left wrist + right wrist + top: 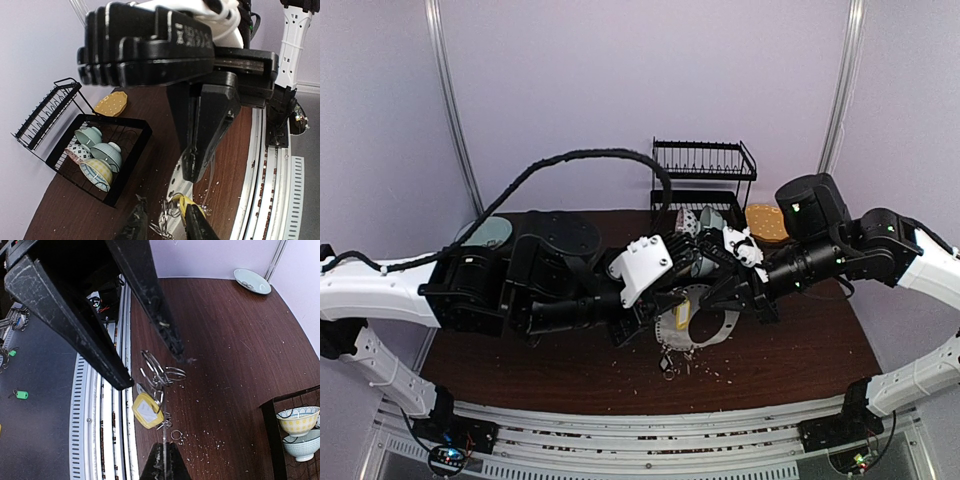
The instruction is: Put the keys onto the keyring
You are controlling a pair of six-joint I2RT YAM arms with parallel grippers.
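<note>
The yellow tag of the keys hangs on the thin grey keyring hoop among small rings, just above the brown table. A sliver of silver key shows behind the tag. My right gripper is shut on the hoop's wire. In the top view the hoop and tag hang between both grippers. My left gripper is open, the small rings lie between its fingers, and the tag touches its right finger.
A black wire rack holding bowls stands at the back. An orange plate lies to its right and a grey-green plate at the back left. A tiny loose ring and crumbs lie under the hoop.
</note>
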